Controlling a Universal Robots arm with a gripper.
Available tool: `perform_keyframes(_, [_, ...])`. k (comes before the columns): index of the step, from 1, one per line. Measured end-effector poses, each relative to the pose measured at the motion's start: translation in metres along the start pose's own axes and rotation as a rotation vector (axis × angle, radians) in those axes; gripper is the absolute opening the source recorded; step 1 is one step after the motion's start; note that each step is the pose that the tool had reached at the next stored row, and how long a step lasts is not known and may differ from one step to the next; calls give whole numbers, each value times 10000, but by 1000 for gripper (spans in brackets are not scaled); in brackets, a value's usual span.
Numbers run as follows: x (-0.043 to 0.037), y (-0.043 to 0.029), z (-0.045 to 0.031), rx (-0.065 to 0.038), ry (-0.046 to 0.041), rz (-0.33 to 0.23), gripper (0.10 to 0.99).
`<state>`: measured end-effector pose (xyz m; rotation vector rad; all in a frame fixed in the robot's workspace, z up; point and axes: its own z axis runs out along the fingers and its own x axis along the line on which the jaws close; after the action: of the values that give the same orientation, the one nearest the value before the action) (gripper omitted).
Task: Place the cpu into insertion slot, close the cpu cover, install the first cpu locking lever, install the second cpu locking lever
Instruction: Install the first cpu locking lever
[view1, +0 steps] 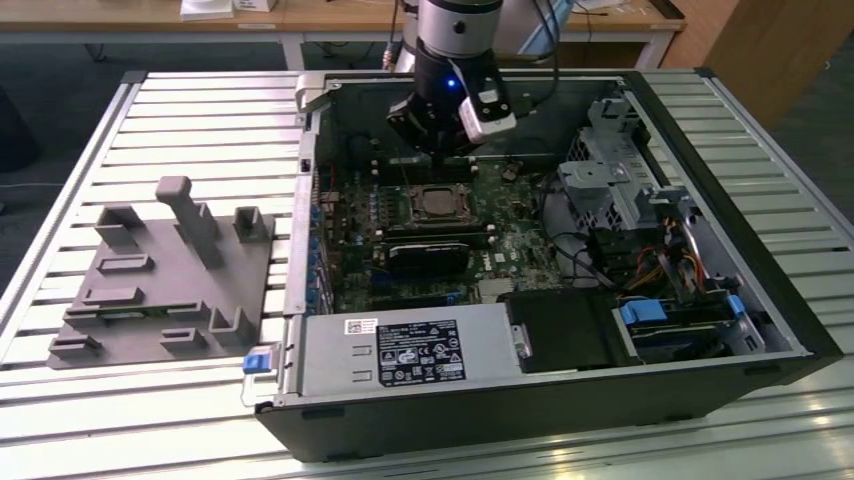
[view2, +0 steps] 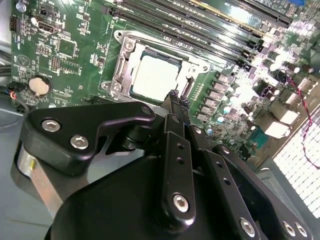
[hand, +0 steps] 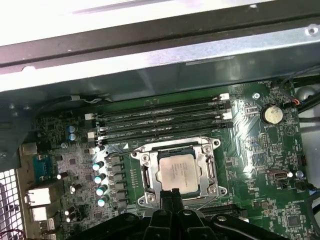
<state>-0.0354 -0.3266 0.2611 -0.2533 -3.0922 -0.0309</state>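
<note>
The cpu (hand: 176, 171) lies flat in the insertion slot (view1: 438, 204) of the green motherboard, its pale metal top showing in both wrist views (view2: 154, 78). The cpu cover (hand: 208, 167), a silvery frame, lies down around it, with its rim (view2: 121, 66) bright on the side toward the coin cell. My gripper (view2: 175, 96) is shut with nothing between its black fingertips. They hover at the socket's edge. In the exterior view the gripper (view1: 435, 148) hangs inside the open case, just behind the socket.
Long black memory slots (hand: 160, 118) run beside the socket. A black heatsink block (view1: 427, 252) sits in front of it, and the power supply (view1: 400, 350) is nearer still. Drive cages and cables (view1: 627, 200) crowd the exterior view's right. A grey fixture (view1: 160, 280) stands outside on the slatted table.
</note>
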Motion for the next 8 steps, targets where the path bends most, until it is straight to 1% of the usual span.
perform_keyframes(5, [128, -21, 7, -9, -55, -11, 106])
perform_keyframes(7, [170, -28, 9, -18, -113, -13, 106])
perform_keyframes(8, [182, -29, 9, -26, -166, -19, 106])
